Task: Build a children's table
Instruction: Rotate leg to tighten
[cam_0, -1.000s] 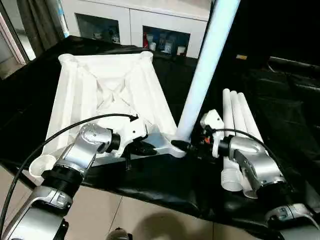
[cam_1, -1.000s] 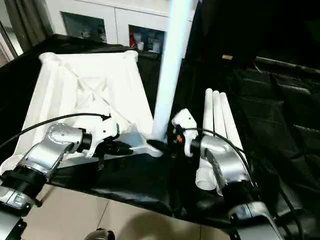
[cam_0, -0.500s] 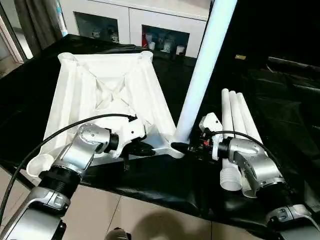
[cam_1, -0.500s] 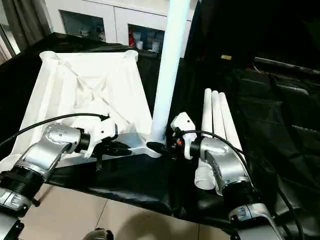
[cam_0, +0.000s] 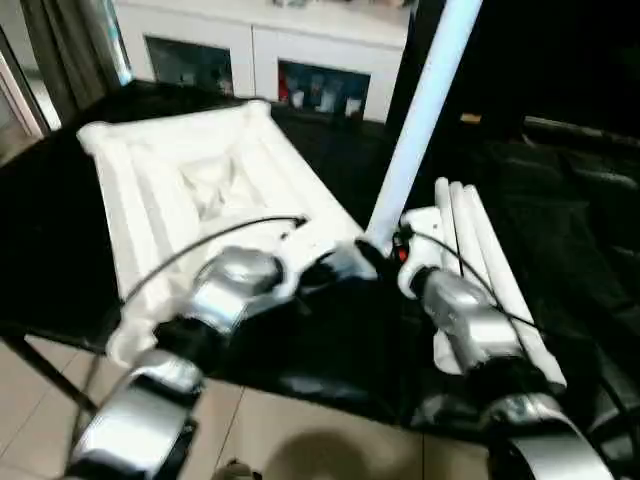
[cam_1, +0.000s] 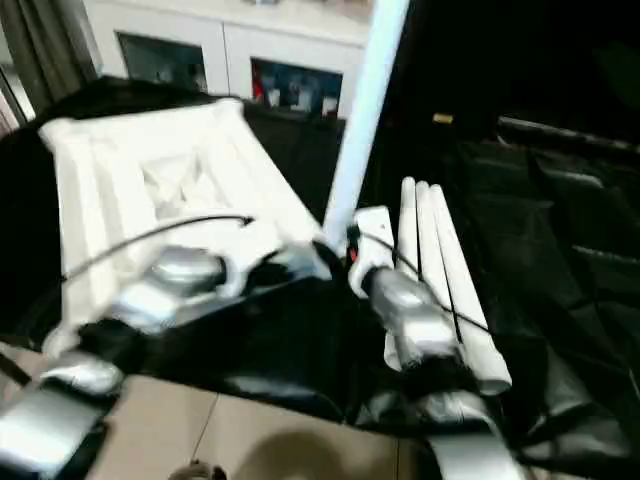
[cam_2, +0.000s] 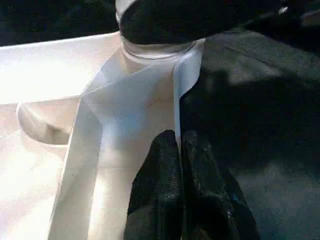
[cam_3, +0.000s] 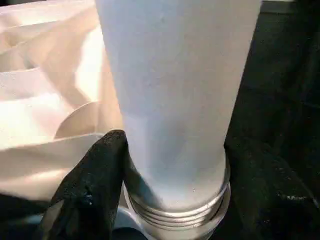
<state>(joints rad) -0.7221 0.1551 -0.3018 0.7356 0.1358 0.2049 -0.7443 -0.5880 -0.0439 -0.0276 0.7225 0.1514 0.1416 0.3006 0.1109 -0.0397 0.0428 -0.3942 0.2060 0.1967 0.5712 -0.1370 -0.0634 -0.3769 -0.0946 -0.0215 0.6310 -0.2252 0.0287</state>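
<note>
Right claw (cam_3: 170, 200) clamped round base of upright leg (cam_0: 420, 120), black fingers (cam_3: 92, 185) either side of tube just above its ribbed collar, where leg meets corner socket. Leg standing near vertical at tabletop's near right corner, rising past top of head views.

Left claw (cam_2: 181, 190) fully closed, fingertips (cam_2: 165, 160) either side of thin white rim of tabletop (cam_0: 190, 190), pinching it right by same corner; socket w/ leg base just ahead of fingertips in left wrist view.

Both claws close together at that corner in head views, silver forearms converging from left & right, black cable arching over left arm.

Tabletop lying upside down on black-draped worktop (cam_0: 560, 200), ribbed underside up, round sockets at corners, near left corner reaching worktop's front edge.

Three spare legs (cam_0: 480, 260) lying side by side on worktop to right of upright leg, touching one another, open ends toward robot, partly under right forearm.

Beyond worktop: white cabinet (cam_0: 260, 60) w/ glass doors, small items inside. Curtain at far left. Tiled floor below front edge.
</note>
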